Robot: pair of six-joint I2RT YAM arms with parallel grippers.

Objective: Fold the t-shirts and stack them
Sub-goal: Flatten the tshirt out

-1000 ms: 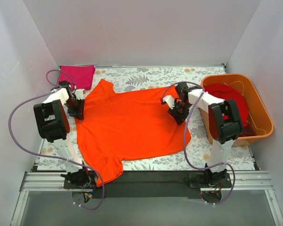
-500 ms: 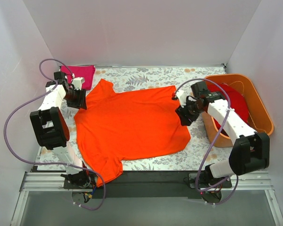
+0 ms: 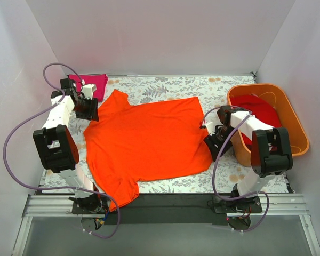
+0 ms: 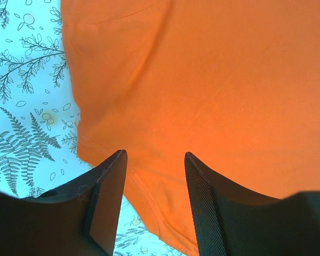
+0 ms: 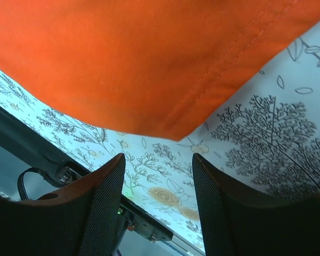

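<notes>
The bright orange t-shirt lies spread flat on the patterned table, with one sleeve hanging over the near edge. My left gripper is open over its far left sleeve. In the left wrist view the open gripper straddles the stitched hem of the orange cloth. My right gripper is open and empty at the shirt's near right corner. In the right wrist view the gripper is over bare table just past that orange corner. The magenta-pink shirt lies at the back left. The deeper red shirt sits in the tub.
The rigid orange plastic tub stands at the right, close beside my right arm. White walls enclose the table on three sides. A black rail runs along the near edge, and it also shows in the right wrist view.
My right gripper has moved from the shirt's right edge toward me, to its near right corner. My left gripper has shifted back and slightly right. The shirt lies slightly flatter.
</notes>
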